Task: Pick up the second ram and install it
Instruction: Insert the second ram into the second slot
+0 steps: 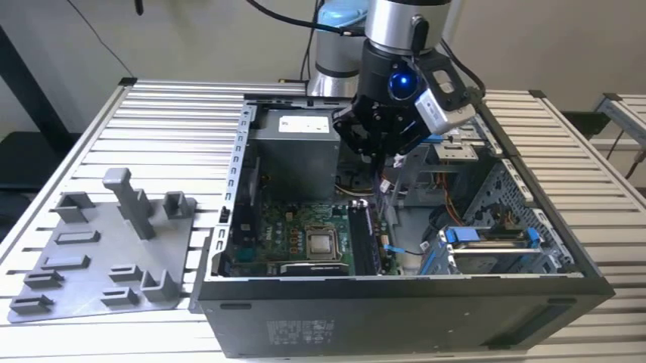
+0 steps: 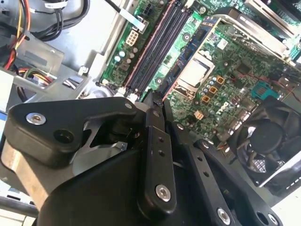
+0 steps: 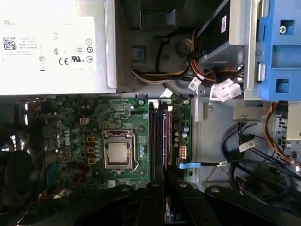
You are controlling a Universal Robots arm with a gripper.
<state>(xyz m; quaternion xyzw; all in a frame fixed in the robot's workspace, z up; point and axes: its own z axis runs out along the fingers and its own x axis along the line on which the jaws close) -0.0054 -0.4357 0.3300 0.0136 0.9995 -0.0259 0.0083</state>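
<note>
Inside the open computer case (image 1: 404, 291), my gripper (image 1: 377, 155) hangs over the motherboard. Its fingers stand close together, shut on a thin dark strip, the second ram (image 1: 379, 180), which points down toward the board. The long black memory slots (image 1: 364, 234) lie just below it, beside the CPU socket (image 1: 323, 243). In both wrist views the gripper (image 2: 157, 99) (image 3: 165, 186) lines up with the near end of the slots (image 2: 160, 47) (image 3: 155, 141). I cannot tell whether a stick sits in any slot.
The grey power-supply box (image 1: 293, 147) (image 3: 51, 47) fills the case's far corner. Blue drive brackets (image 1: 485, 238) and cable bundles (image 3: 244, 150) crowd the exterior view's right. A fan (image 2: 268, 141) sits by the board. The grey fixture plate (image 1: 101, 249) with upright posts lies outside the case.
</note>
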